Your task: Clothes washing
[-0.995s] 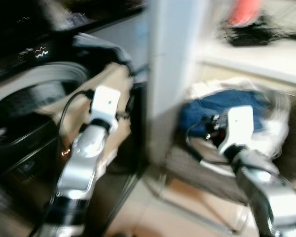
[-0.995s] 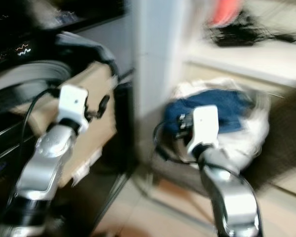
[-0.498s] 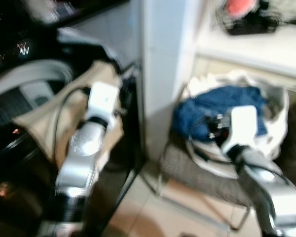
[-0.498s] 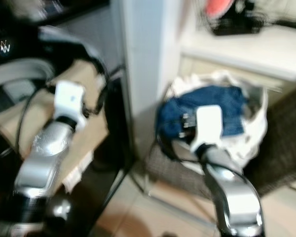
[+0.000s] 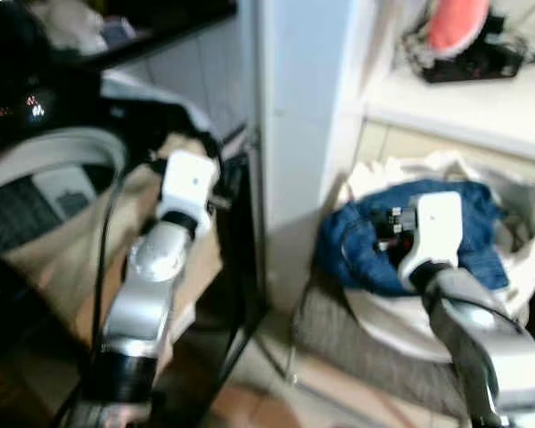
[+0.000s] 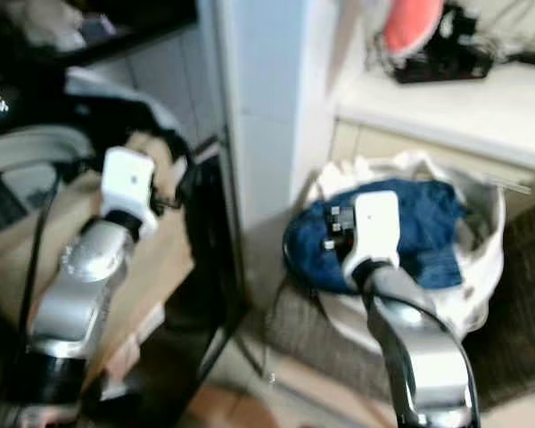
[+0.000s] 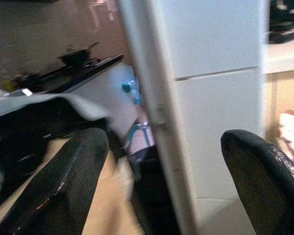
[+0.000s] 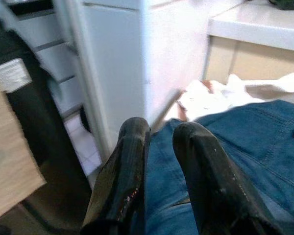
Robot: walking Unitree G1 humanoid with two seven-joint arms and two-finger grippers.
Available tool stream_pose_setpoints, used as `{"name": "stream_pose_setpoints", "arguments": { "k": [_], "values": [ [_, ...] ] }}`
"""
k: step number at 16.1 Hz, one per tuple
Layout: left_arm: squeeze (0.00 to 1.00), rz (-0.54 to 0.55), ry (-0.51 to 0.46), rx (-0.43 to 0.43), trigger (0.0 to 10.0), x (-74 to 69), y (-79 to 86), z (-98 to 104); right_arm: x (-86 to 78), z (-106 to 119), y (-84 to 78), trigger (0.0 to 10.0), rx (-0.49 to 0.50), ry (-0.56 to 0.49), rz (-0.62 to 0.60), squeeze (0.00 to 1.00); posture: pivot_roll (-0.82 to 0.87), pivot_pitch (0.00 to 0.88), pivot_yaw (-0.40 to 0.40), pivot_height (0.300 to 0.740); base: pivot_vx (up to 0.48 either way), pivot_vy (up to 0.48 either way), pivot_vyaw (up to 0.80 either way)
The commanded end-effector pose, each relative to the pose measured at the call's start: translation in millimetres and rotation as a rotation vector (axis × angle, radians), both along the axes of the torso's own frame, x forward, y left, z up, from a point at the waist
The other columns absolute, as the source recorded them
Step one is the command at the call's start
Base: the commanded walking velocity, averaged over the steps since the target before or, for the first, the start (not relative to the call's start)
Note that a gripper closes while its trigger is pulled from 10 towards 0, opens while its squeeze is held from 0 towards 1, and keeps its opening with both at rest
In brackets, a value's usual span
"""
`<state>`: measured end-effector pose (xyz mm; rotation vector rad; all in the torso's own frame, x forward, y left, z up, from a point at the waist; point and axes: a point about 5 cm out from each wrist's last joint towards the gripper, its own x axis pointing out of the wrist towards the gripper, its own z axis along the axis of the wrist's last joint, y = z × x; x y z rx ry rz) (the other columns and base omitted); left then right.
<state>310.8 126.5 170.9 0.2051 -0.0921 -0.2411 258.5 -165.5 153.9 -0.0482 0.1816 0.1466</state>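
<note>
two grippers frame the job: the right gripper [image 8: 159,171] hangs just above the blue jeans [image 5: 446,241] heaped in the white laundry basket [image 5: 517,294], its black fingers [image 8: 122,186] nearly together and holding nothing, while the left gripper [image 7: 176,166] is spread wide and empty beside the washing machine [image 5: 45,169], near the white pillar [image 5: 294,134]. to do the pick well, the right fingers likely need to part first, drop into a thick fold of denim rather than a flat panel, then clamp before lifting clear of the basket rim. against the frame a second ago, the head view is sharper and has moved closer, so the basket sits fuller in view and the right arm reaches closer over the jeans.
</note>
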Motion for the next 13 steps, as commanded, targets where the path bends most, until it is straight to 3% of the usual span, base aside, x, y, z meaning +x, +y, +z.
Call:
{"name": "stream_pose_setpoints", "arguments": {
  "k": [1, 5, 13],
  "values": [
    [0.0, -0.015, -0.014, 0.004, 10.0, 0.3, -3.3, 4.4, 0.2, 5.0, -3.1, 10.0, -0.002, -0.023, -0.011, 0.0, -0.06, 0.0, 0.032, 0.74, 0.315, 0.0, 0.0],
    [0.0, -0.018, -0.016, 0.005, 10.0, 0.2, -3.6, 4.7, -0.3, 4.9, -3.5, 10.0, -0.006, -0.023, -0.013, 0.0, -0.07, 0.0, 0.034, 0.74, 0.293, 0.0, 0.0],
    [0.0, 0.004, 0.031, 0.022, 10.0, -0.7, 0.3, -3.2, 4.8, 6.0, -12.8, 10.0, -0.016, -0.019, -0.04, 0.0, -0.06, 0.0, 0.03, 0.74, 0.0, 0.0, 0.0]
  ]
}}
